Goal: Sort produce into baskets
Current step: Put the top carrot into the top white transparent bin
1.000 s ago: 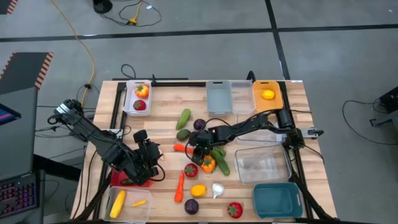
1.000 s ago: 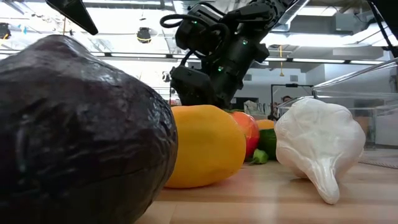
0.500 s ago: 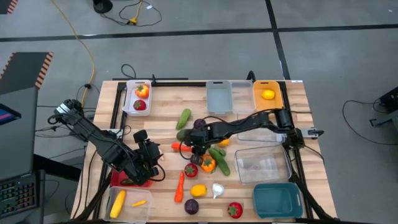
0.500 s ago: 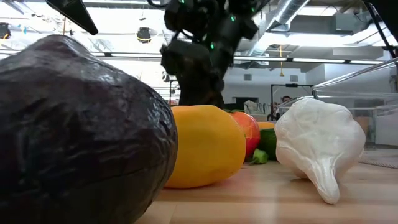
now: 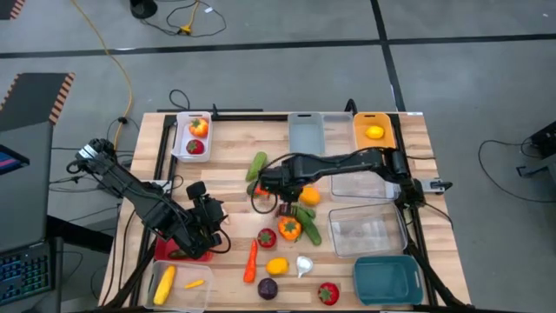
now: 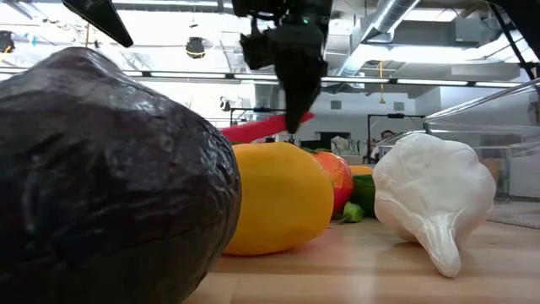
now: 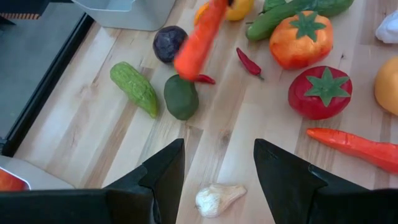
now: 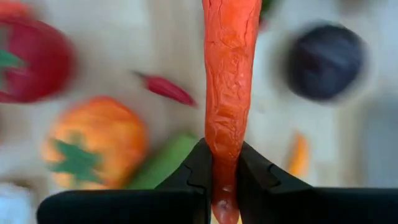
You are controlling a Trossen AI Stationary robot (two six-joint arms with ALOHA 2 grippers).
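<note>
My right gripper is shut on an orange-red carrot above the middle of the table; the carrot also shows in the low view and the left wrist view. Beneath it lie a green round, a bumpy cucumber, a purple round, a small red chili, an orange pepper and a tomato. My left gripper is open and empty at the near left, over a red basket. My right gripper pinches the carrot near one end between its two fingers. The fingers come from above, pointing down. The carrot is lifted clear of the table and sticks out from the fingers toward the table's left, tilted slightly down.
Far edge: a white basket with a pepper and tomato, a grey basket, an orange basket with a lemon. Right: two clear baskets, a teal one. Near: carrot, lemon, garlic, corn basket.
My right gripper has taken the carrot off the table, risen, and gone toward the far side. The carrot, which lay flat on the wood, is now lifted clear.
</note>
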